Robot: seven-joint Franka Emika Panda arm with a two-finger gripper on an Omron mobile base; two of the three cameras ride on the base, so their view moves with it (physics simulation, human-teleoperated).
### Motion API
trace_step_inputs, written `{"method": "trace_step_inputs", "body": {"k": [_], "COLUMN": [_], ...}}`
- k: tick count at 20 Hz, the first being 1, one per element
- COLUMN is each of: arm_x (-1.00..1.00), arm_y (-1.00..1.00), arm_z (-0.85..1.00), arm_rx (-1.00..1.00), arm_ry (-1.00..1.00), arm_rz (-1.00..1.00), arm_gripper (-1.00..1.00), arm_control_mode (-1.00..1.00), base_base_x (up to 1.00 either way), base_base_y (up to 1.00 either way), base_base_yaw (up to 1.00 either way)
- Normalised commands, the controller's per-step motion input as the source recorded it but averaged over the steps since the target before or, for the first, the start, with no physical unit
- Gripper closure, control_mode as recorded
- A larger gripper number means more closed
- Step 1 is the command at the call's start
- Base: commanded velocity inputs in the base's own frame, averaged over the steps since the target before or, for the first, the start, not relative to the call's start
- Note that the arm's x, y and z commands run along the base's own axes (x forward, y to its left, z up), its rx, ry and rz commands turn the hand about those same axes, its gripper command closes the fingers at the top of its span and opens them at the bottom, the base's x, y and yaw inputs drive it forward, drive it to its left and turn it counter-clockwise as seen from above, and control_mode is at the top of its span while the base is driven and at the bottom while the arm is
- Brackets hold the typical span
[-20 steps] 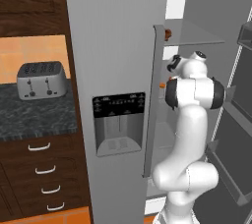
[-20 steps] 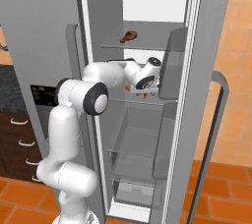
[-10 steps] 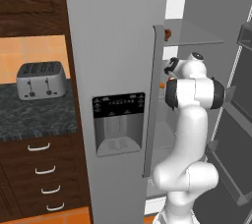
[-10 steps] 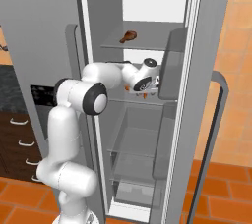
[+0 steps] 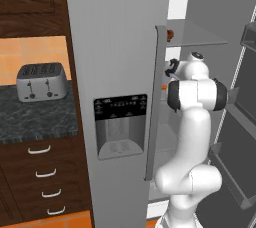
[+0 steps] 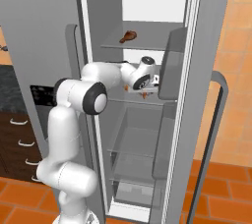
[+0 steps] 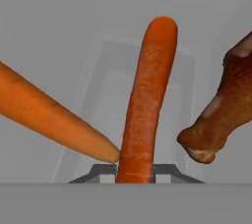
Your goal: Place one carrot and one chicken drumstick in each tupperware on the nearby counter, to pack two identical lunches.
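Observation:
My gripper is inside the open fridge, at the middle glass shelf, shut on a carrot that runs straight up from between its fingertips. A second carrot lies slanted to the left, its tip touching the held one. A chicken drumstick lies to the right. In the right base view the gripper points down at orange food on that shelf, and another chicken drumstick rests on the shelf above. The speckled counter is far left of the fridge. The tupperware is out of view.
A silver toaster stands on the counter above dark drawers. The fridge's left door, with its dispenser, is closed beside my arm. The right door hangs open with bins. Glass shelves lie above and below the hand.
The jaws have gone from wide open to shut around the middle carrot. The hand has edged slightly deeper onto the shelf; the food has not moved.

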Motion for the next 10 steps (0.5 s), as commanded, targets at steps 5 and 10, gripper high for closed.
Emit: {"method": "trace_step_inputs", "body": {"k": [5,10], "arm_x": [-0.18,-0.94], "arm_y": [0.04,0.11], "arm_z": [-0.01,0.11], "arm_rx": [0.0,0.0], "arm_ry": [0.0,-0.04], "arm_rz": [-0.01,0.0], "arm_gripper": [1.0,1.0], "arm_control_mode": [-1.0,-1.0], "base_base_x": [0.0,0.0], "base_base_y": [0.0,0.0], "base_base_yaw": [0.0,0.0]}}
